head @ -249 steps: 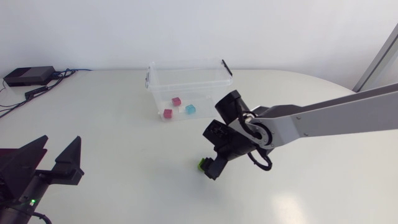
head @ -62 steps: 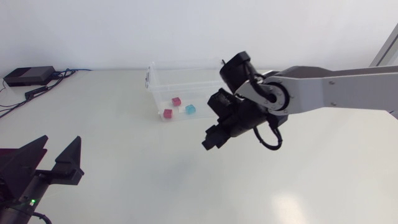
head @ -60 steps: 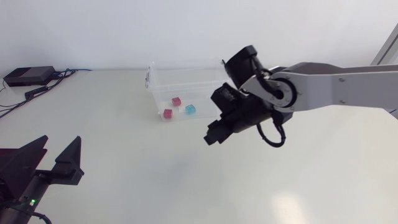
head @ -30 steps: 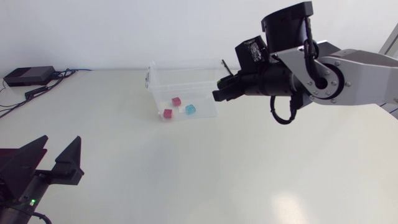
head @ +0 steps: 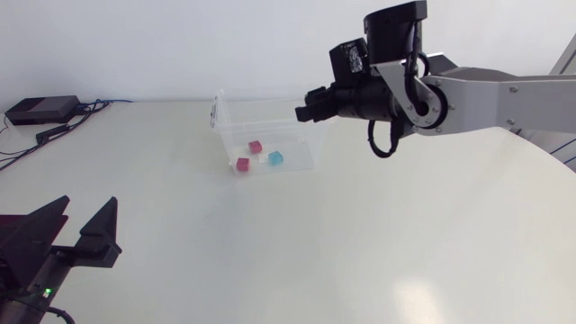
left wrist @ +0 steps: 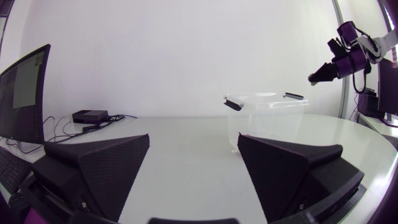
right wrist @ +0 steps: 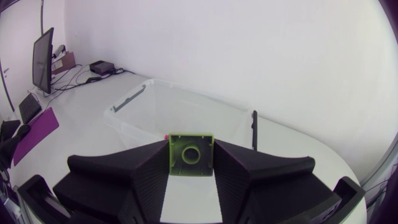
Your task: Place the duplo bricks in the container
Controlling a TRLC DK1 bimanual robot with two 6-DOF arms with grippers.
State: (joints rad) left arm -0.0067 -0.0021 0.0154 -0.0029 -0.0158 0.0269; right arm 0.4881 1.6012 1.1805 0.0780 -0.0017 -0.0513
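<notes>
A clear plastic container [head: 266, 126] stands at the back of the white table, with a pink brick [head: 256, 146], a red brick [head: 242, 164] and a cyan brick [head: 275, 157] inside. My right gripper [head: 304, 108] hangs in the air above the container's right end. In the right wrist view it [right wrist: 191, 167] is shut on a lime-green duplo brick [right wrist: 191, 154], with the container [right wrist: 155, 115] ahead and below. From overhead the green brick is hidden by the fingers. My left gripper [head: 79, 232] rests open and empty at the table's front left, its fingers [left wrist: 102, 168] spread wide.
A black box [head: 40, 110] with cables lies at the table's back left corner. The container's black handles [right wrist: 254, 129] stick out at both ends. Bare white tabletop lies between the container and my left gripper.
My right arm has lifted the green brick off the table and carried it up and back, to above the container's right end. The left arm has stayed still.
</notes>
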